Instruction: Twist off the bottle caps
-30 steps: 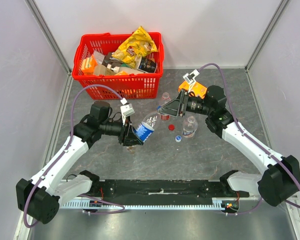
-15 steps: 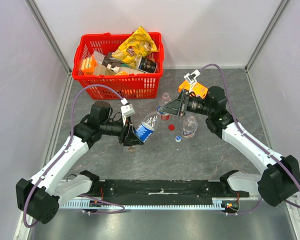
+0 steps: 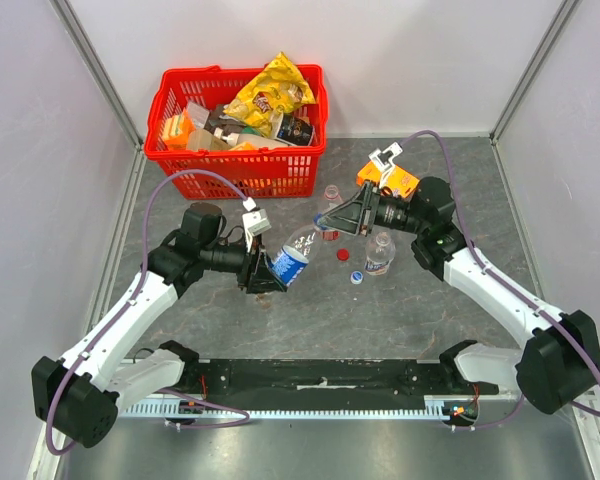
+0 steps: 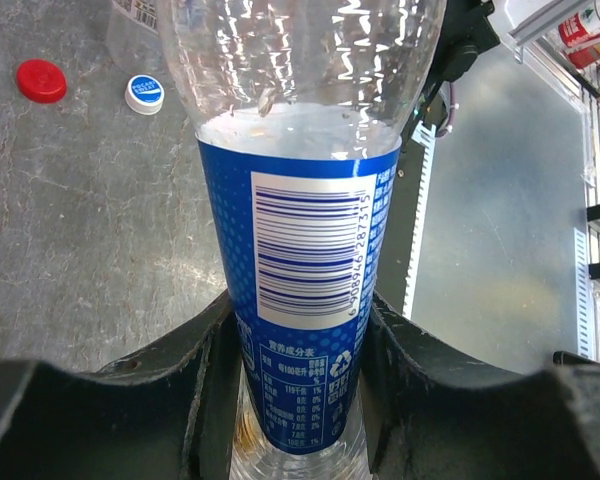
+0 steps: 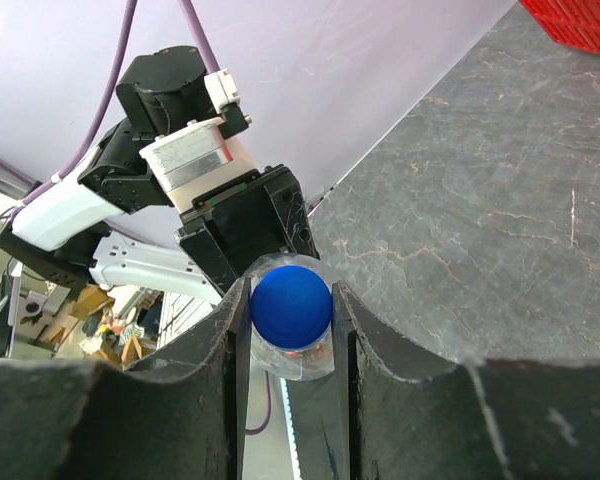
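Left fingers (image 4: 205, 380): closed on the lower body of the blue-labelled clear plastic bottle (image 4: 310, 250), which is held tilted over the grey stone-patterned counter (image 4: 80, 250).
Right fingers (image 5: 225, 350): pressed against both sides of the round blue plastic cap (image 5: 291, 305), which is seated on that bottle's neck.
Loose caps: a small red ribbed cap (image 4: 41, 80) and a pale blue-topped cap (image 4: 145, 92) are seen lying near each other on the counter.
Other bottle: a nearly plain clear bottle (image 3: 379, 252) is stood upright just beside the loose caps.

Blue-labelled bottle (image 4: 300, 230), barcode number: 6 908946 287315
Same label, lower panel: recycling-arrows sign; small percent figures, too fine to read
Pale cap (image 4: 145, 93): blue print, illegible
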`<state>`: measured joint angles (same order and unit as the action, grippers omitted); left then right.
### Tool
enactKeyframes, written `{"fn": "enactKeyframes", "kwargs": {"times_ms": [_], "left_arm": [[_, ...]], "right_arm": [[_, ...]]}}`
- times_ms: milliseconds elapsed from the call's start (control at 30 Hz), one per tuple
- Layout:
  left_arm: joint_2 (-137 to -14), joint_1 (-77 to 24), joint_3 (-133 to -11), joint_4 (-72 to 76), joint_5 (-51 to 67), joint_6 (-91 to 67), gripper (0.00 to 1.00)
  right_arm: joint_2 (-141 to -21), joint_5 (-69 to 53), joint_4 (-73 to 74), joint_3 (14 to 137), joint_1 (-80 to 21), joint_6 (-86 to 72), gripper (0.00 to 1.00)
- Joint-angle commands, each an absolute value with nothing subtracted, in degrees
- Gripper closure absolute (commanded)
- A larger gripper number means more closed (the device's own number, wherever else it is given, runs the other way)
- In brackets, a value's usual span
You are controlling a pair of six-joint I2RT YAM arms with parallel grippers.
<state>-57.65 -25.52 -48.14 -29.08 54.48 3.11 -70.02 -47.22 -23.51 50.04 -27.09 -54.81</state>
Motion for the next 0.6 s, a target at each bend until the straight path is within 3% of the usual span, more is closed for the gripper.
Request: {"fn": "enactKeyframes", "kwargs": {"times_ms": [0, 567], "left_arm": [[-57.22, -25.66, -49.57, -28.74, 59.41, 5.71, 0.51], [-60.03, -26.19, -54.49, -29.53, 82.34, 6.77, 0.56]], "right_arm": [[-67.94, -50.97, -30.83, 49.05, -27.16, -53.7, 1.0], [-59.95, -57.92, -46.75, 45.7, -27.33, -53.88, 1.0]]}}
